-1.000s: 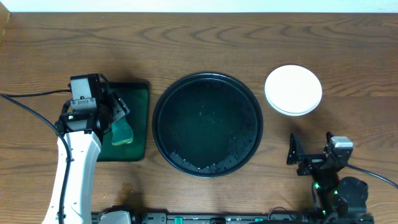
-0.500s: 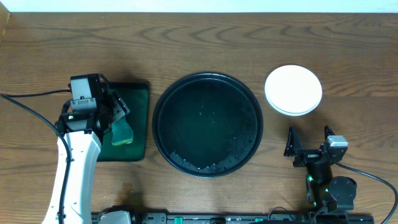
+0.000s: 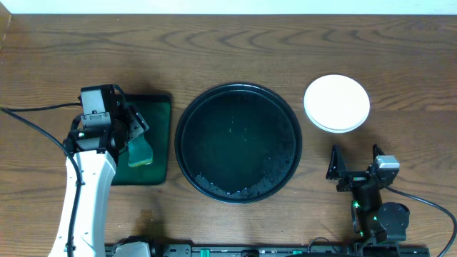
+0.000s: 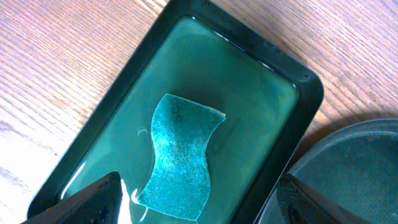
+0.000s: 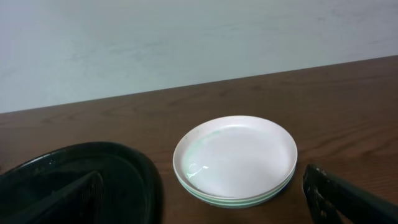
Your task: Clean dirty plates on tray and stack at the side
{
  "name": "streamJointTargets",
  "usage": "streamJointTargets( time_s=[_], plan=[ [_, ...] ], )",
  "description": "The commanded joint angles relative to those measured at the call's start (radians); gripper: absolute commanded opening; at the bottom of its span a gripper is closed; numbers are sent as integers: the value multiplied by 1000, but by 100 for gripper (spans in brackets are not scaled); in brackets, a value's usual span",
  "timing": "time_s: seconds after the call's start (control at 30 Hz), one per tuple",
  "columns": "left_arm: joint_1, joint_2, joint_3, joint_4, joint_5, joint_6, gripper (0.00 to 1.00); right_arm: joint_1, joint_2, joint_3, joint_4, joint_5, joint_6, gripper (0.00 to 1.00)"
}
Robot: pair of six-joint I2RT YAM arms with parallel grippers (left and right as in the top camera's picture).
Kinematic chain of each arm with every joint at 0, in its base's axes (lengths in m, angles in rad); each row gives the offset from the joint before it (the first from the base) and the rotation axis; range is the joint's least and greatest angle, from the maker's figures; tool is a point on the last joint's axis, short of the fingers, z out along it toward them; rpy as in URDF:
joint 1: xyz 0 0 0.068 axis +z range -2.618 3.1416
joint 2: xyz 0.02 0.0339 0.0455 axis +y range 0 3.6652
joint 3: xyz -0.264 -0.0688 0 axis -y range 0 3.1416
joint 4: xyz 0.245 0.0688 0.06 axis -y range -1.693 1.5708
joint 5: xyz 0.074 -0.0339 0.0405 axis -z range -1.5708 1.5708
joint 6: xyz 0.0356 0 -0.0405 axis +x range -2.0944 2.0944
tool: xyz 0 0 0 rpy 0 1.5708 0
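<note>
The plates (image 3: 337,103) stand in one stack on the table right of the tray, a white one on top with pale turquoise rims under it; they also show in the right wrist view (image 5: 235,158). The large round black tray (image 3: 238,143) holds no plates, only some wet specks near its front. My right gripper (image 3: 354,171) is open and empty near the front edge, well short of the stack. My left gripper (image 3: 136,139) is open over the green rectangular tray, above a teal sponge (image 4: 180,155), not touching it.
The dark green rectangular tray (image 3: 158,135) with liquid lies left of the black tray and holds the sponge (image 3: 141,151). A cable runs off the left arm toward the table's left edge.
The right arm has moved slightly away from the front edge and turned a little. The left arm, sponge and plates have not moved.
</note>
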Motion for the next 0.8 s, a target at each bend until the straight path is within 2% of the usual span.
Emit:
streamJointTargets(
  time_s=[0.0,0.57,0.7,0.77],
  plan=[
    [2,0,16,-3,-8,9,80,-10,-5,-2,-4,12,-4,99],
    [2,-25,16,-31,-9,10,80,-10,-5,-2,-4,12,-4,99],
    [-3,-152,3,-109,-8,9,80,-10,-5,-2,-4,12,-4,99],
    [-23,-272,-28,-110,-13,25,80,-10,-5,-2,-4,12,-4,99]
  ],
)
